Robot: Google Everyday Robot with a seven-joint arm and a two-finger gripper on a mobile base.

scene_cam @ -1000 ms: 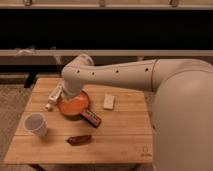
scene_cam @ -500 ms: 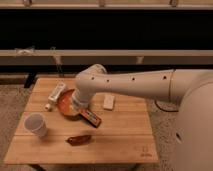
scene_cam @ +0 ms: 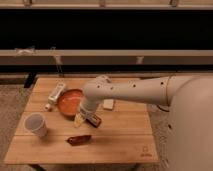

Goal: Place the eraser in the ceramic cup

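The eraser, a small dark block with reddish markings, lies on the wooden table just in front of the orange bowl. My gripper is above the eraser's left end, not touching it, with part of the eraser hidden behind it. The white ceramic cup stands upright at the table's left front, well left of the gripper.
A flat white block lies right of the bowl. An elongated reddish-brown object lies near the front edge. A white bottle-like object lies at the back left. My white arm spans the table's right side.
The arm has swung forward and down, from over the orange bowl to above the eraser in front of it. The objects on the table have not moved.
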